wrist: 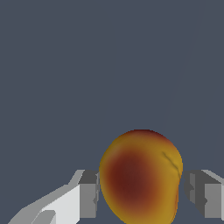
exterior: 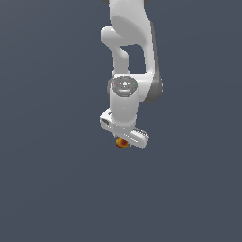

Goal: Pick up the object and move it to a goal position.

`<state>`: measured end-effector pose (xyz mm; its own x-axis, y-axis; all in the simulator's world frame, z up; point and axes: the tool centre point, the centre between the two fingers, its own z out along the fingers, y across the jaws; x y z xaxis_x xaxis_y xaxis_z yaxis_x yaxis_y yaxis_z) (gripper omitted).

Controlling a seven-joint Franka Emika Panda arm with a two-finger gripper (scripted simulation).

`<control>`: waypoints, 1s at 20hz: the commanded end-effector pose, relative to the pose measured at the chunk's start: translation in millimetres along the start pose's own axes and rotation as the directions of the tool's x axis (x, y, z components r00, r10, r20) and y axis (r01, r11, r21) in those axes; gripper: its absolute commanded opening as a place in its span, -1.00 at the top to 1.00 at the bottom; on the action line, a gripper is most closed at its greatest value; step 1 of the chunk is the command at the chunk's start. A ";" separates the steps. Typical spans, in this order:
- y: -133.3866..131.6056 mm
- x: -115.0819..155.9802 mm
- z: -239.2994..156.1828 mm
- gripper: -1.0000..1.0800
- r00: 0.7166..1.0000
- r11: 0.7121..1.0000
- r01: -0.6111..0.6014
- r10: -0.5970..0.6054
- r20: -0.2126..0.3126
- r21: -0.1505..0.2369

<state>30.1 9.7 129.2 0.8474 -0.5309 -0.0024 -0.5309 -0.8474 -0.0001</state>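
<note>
Nearest the wrist camera: the claw [wrist: 140, 192], its two grey fingers [wrist: 89, 194] flanking the fruit [wrist: 140, 177]. One pad touching the fruit's side; the other pad just beside the opposite side, a thin dark sliver between them, so contact there hard to confirm. Claw closed in around the fruit, pads level with its middle. Fruit roundish, slightly egg-shaped, deep orange-red at the centre, yellow toward the rim, a short crease near its upper edge. Behind it only a plain dark slate-blue ground; whether the fruit rests on that ground or hangs clear of it cannot be told from here.

In the exterior view, from its left to its right: flat slate-blue background, then the white arm [exterior: 126, 61] coming down from the top edge near the middle, with a round grey joint cap at the wrist. Below that the claw [exterior: 124, 140], tilted, its body slanting down toward the exterior view's right. Fruit [exterior: 122, 143] peeking out just under the claw's body, small, orange with a yellow patch, mostly hidden by the white housing. Further right, background again.
</note>
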 end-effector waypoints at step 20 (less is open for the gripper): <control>126.3 54.9 -230.2 1.00 1.000 1.000 -0.001 0.001 -0.002 0.001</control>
<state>11.6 -117.5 342.9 0.8465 -0.5323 -0.0012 -0.5323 -0.8465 -0.0014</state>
